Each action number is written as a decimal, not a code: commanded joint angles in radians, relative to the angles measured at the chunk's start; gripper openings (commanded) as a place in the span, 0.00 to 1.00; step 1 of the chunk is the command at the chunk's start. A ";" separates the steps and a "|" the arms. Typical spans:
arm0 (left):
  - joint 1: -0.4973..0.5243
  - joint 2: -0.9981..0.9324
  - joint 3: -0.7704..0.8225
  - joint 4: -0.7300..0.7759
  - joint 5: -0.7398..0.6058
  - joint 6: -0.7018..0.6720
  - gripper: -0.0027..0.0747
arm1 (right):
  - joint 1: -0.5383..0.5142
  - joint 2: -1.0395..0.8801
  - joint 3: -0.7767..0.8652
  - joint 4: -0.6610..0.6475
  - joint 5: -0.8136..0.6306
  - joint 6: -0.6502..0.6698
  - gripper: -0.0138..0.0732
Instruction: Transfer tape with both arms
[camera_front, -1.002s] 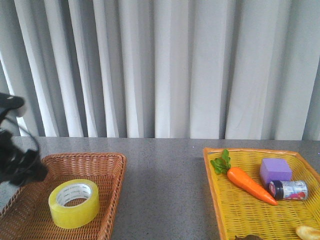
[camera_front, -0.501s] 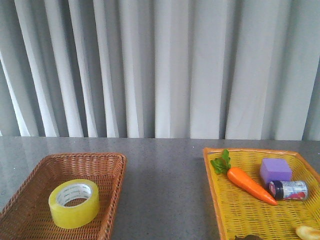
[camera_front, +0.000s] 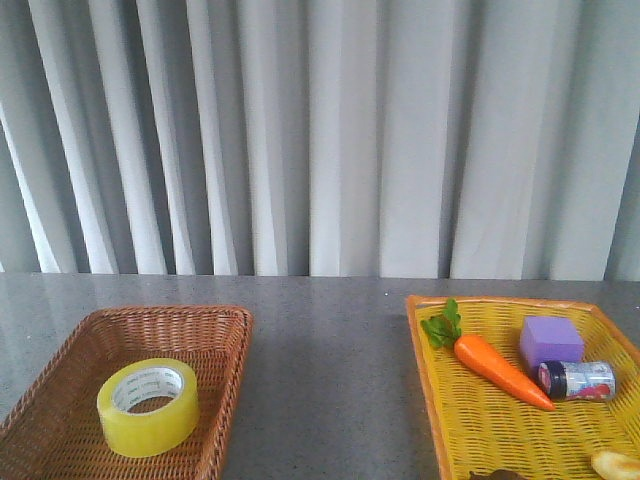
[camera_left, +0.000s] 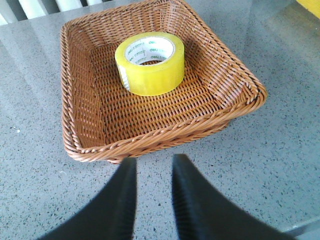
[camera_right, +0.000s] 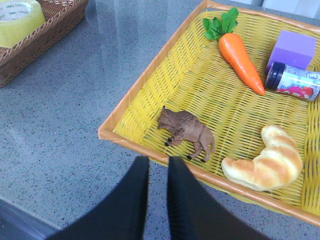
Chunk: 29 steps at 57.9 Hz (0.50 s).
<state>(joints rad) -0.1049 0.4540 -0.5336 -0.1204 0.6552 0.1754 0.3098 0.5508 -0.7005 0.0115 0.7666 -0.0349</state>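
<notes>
The tape (camera_left: 150, 63) lies flat inside the brown wicker basket (camera_left: 82, 105) on the grey counter (camera_front: 320, 390), well ahead of the left gripper (camera_left: 153, 172), which hangs over bare counter just short of the basket's near rim, its jaws a narrow gap apart and empty. The tape's white core reads "deli". The right gripper (camera_right: 157, 167) hovers beside the yellow tray (camera_right: 150, 80), jaws slightly parted, holding nothing. The writing on the small jar (camera_right: 292, 80) is illegible.
</notes>
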 joint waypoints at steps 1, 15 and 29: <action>0.004 0.006 -0.024 -0.017 -0.077 -0.010 0.04 | -0.006 0.003 -0.024 0.001 -0.062 -0.001 0.15; 0.004 0.006 -0.024 -0.017 -0.075 -0.008 0.03 | -0.006 0.003 -0.024 -0.002 -0.065 -0.001 0.15; 0.004 0.006 -0.024 -0.017 -0.075 -0.008 0.03 | -0.006 0.003 -0.024 -0.003 -0.065 -0.001 0.15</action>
<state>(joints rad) -0.1049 0.4540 -0.5336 -0.1220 0.6494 0.1754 0.3098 0.5508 -0.7005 0.0106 0.7676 -0.0349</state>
